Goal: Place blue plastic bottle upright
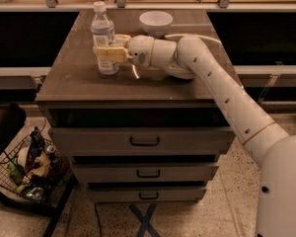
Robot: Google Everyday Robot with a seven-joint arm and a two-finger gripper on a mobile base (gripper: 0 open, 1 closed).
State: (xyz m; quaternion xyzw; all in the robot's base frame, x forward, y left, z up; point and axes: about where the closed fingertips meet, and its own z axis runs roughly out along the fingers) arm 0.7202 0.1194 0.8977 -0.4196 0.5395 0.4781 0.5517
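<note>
Camera view showed you the bottle (104, 38) standing upright, cap up, on the left rear part of the drawer unit's top (74, 85), with a white bowl (156, 22) near it to the right. Your gripper (108, 53) was closed around the bottle's middle, one finger on each side. You looked to be at the release step. The next move called for opening the fingers gently, then backing away without tipping it.
</note>
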